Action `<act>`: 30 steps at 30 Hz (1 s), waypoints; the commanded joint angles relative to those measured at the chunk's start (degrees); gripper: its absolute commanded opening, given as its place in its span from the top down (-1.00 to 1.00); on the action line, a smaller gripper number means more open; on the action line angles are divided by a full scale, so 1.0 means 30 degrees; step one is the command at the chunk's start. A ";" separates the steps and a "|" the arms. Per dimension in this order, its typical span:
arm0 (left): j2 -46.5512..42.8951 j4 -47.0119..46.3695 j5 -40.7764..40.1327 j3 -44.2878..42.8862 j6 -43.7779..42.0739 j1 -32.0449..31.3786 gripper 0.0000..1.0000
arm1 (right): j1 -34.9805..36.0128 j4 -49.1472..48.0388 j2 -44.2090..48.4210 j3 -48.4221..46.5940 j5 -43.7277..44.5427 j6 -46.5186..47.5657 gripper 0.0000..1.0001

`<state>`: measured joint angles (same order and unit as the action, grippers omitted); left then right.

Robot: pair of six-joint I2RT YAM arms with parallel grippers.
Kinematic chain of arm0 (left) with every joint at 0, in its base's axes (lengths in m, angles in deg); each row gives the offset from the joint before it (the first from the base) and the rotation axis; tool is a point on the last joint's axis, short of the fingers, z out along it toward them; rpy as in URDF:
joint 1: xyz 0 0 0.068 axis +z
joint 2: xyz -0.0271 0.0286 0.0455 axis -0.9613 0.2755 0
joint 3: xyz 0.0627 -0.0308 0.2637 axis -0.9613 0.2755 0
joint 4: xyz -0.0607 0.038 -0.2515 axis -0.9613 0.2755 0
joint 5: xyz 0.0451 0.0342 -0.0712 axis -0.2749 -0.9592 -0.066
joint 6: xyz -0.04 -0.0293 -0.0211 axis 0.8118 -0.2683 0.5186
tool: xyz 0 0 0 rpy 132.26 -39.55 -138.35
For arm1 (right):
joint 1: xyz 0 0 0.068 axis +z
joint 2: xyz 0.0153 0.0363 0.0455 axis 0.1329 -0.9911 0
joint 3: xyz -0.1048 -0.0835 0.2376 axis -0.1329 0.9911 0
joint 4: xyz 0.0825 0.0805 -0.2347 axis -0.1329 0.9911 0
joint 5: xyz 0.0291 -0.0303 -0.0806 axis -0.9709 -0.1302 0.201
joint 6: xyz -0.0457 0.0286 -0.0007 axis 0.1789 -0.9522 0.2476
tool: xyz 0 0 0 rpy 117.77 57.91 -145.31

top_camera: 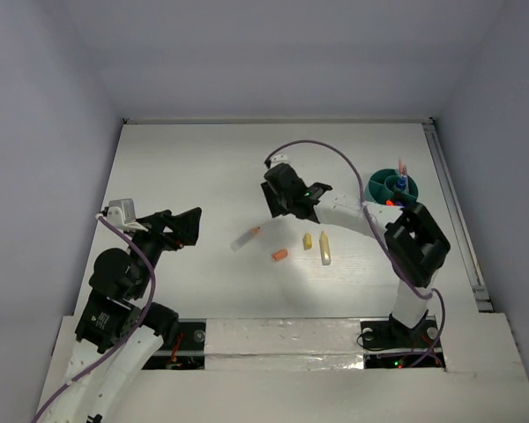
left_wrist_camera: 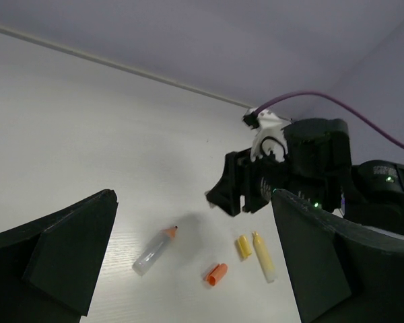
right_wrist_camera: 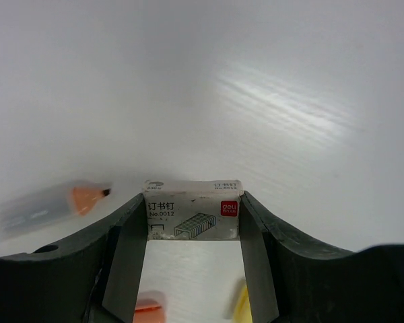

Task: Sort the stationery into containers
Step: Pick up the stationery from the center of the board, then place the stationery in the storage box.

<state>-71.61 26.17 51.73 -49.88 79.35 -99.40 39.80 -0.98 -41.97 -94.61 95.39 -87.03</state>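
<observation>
Right tool (right_wrist_camera: 193, 202) clamping staple box (right_wrist_camera: 193, 219), "deli" — "No.0012"

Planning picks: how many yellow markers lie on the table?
2: a short yellow marker and a longer yellow marker, side by side right of the orange stub. More may hide in the organiser.

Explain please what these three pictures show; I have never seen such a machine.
Two robot arms stand at a white table. One picture looks down from above; the other two come from a camera on each wrist. The right claw is shut on a staple box. The left claw is open and empty. On the table lie an orange-tipped highlighter, an orange stub, a short yellow marker and a long yellow marker. A teal organiser at the right holds some pens.
</observation>
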 commanded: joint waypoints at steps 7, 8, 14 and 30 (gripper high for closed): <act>-0.0284 -0.0830 0.0299 0.0105 -0.0344 0.0113 -0.98 | -0.6814 -0.0060 0.3888 -0.0154 0.3166 0.2524 -0.08; -0.0284 -0.0830 0.0328 0.0105 -0.0374 0.0113 -0.98 | -0.7776 0.0173 0.3918 -0.0240 0.3253 0.2760 -0.08; -0.0254 -0.0859 0.0329 0.0105 -0.0374 0.0113 -0.98 | -0.9922 0.1140 0.2897 -0.1615 0.3899 0.4693 -0.08; -0.0225 -0.0889 0.0358 0.0105 -0.0403 -0.0239 -0.98 | -1.1888 0.0379 0.1223 -0.1442 0.5423 0.6571 -0.10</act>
<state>-71.81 26.15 52.25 -49.88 78.93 -99.81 4.31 1.21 -38.43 -97.62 109.47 -68.17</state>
